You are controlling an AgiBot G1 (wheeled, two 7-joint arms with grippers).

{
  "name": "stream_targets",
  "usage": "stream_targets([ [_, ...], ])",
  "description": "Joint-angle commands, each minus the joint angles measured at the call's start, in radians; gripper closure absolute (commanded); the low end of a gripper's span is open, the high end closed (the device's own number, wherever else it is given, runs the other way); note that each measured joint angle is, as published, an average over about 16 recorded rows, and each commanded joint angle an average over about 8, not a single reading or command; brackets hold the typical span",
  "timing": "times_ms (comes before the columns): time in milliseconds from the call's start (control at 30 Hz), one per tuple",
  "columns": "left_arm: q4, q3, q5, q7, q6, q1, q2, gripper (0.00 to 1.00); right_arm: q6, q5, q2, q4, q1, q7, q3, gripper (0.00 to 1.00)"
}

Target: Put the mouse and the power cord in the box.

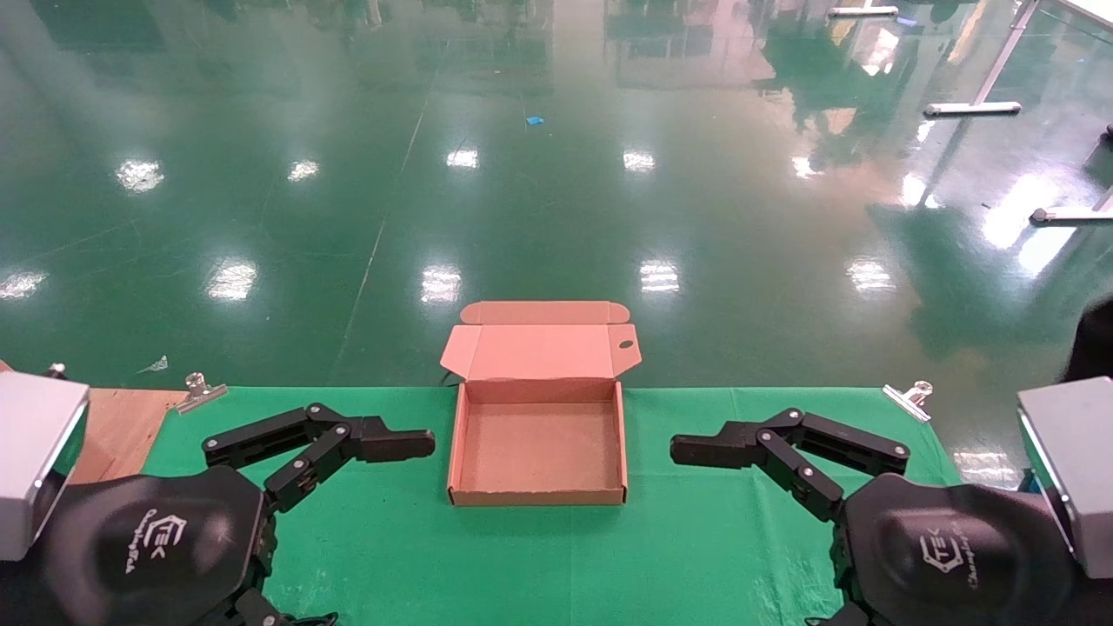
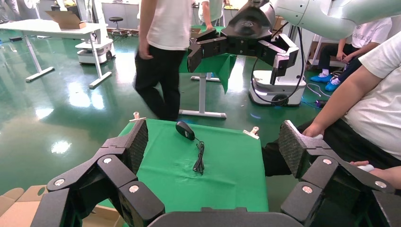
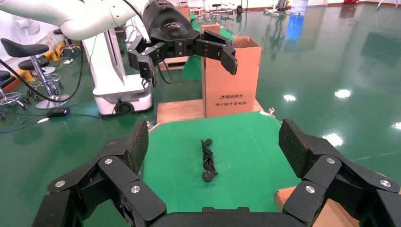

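The box (image 1: 539,448) lies open and empty at the middle of the green cloth, its lid folded back. My left gripper (image 1: 409,444) hovers open to the box's left, and my right gripper (image 1: 696,450) hovers open to its right, both pointing at it. In the left wrist view the mouse (image 2: 185,130) lies on the cloth with its thin cable trailing, far beyond my open left gripper (image 2: 213,137). The power cord (image 3: 207,161) shows in the right wrist view as a bundle on the cloth, well beyond my open right gripper (image 3: 213,135). Neither mouse nor cord shows in the head view.
A tall cardboard carton (image 3: 231,80) stands on a wooden board (image 1: 117,426) at the table's left end. Metal clips (image 1: 909,396) hold the cloth's corners. A seated person (image 2: 364,104) and a walking person (image 2: 161,52) are close to the table's right end.
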Motion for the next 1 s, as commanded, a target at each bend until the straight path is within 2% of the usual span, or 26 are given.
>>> stream_targets([
  [33, 0.0, 0.0, 0.0, 0.0, 0.0, 0.0, 0.0, 0.0, 0.0, 0.0, 0.0, 0.0, 0.0, 0.0, 0.0, 0.0],
  [833, -0.002, 0.002, 0.003, 0.0, 0.002, -0.001, 0.001, 0.0, 0.0, 0.0, 0.0, 0.0, 0.0, 0.0, 0.0, 0.0],
  [1000, 0.005, 0.048, 0.083, -0.008, 0.008, -0.036, 0.03, 0.0, -0.002, -0.067, 0.008, -0.013, 0.01, -0.014, -0.023, 0.0],
])
